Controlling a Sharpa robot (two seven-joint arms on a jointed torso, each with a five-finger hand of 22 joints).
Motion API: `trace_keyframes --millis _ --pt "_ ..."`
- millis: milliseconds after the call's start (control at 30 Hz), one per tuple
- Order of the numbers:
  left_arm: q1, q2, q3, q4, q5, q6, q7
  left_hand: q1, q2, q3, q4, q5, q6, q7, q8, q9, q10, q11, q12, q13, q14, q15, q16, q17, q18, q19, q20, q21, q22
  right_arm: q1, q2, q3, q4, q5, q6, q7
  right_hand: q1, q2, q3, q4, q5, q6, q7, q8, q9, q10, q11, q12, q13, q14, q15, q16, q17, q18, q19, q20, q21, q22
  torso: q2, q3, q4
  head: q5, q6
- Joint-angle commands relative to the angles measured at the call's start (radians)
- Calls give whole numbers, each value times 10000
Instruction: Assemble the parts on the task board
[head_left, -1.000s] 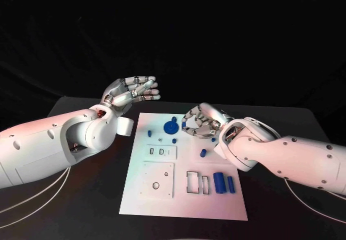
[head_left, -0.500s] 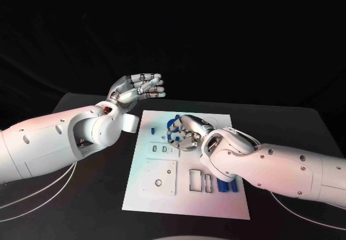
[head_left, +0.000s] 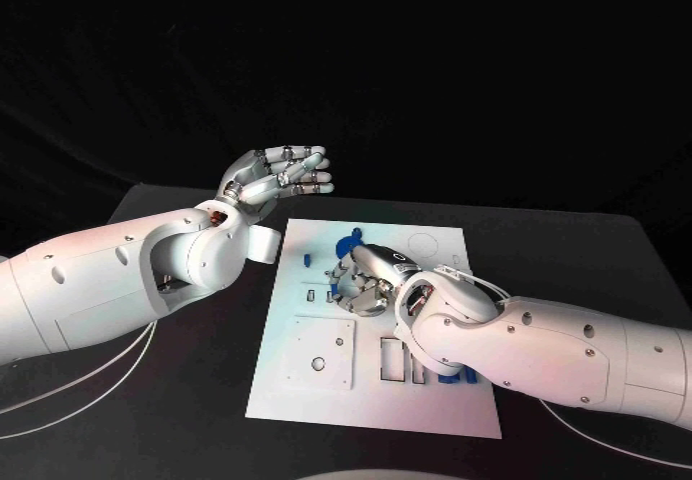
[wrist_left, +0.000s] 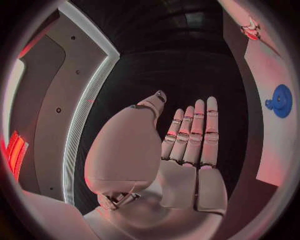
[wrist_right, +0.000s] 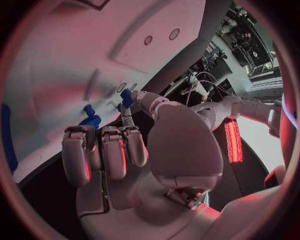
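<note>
The white task board (head_left: 310, 400) lies in the middle of the black table. A blue gear-like disc (head_left: 346, 248) sits near its far edge, with small blue pegs (head_left: 306, 260) beside it. My right hand (head_left: 368, 280) hovers low over the board's middle with its fingers curled. In the right wrist view, the thumb and one fingertip of my right hand (wrist_right: 125, 145) meet on a small blue part (wrist_right: 127, 97) just above the board (wrist_right: 69, 60). My left hand (head_left: 277, 175) is raised beyond the board's far left corner, fingers straight and holding nothing. The left wrist view shows this hand (wrist_left: 187, 145) and the disc (wrist_left: 281, 100).
A square inset plate (head_left: 320, 355) and rectangular slots (head_left: 392, 358) occupy the board's near half. Long blue pieces (head_left: 459, 375) peek out beside my right forearm, which covers the board's right side. Two more blue parts (wrist_right: 91, 116) stand by the curled fingers.
My right hand has moved left and nearer across the board, past the blue disc, and sits lower. My left hand's fingers are unchanged; its arm barely moved. The view shifted slightly.
</note>
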Motion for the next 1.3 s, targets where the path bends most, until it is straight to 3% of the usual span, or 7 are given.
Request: trace_keyframes --millis 33,467,1300 --pt "10 8 6 8 19 4 40 -17 18 -42 -24 2 -41 651 -28 1 60 30 -54 13 -81 3 -38 16 115 -31 43 -50 -16 -28 32 -1 -41 -320 270 -184 -99 -1 19 -9 39 18 -16 34 16 285 -78 -61 1543 957 -59 8 2347 -154 482 -52 -5 2064 11 -5 18 12 -38" --pt "10 -13 6 27 19 26 28 -25 32 -42 -20 2 -33 654 -26 3 67 32 -54 14 -86 5 -48 21 116 -35 45 -54 -20 -124 103 -27 -213 -417 198 -242 -200 -85 -14 -26 40 -23 -8 38 21 272 -71 -79 1527 953 -56 2 2330 -146 461 -54 -32 2045 -2 -5 4 54 -115" --pt "9 -14 6 7 19 41 27 -25 32 -42 -20 2 -33 654 -26 3 67 32 -54 14 -86 5 -48 21 116 -35 45 -54 -20 -182 127 -35 -342 -544 239 -263 -269 -257 -52 -126 42 -102 8 36 23 245 -61 -113 1495 952 -49 -2 2322 -147 463 -52 -35 2048 -5 -2 2 26 -85"
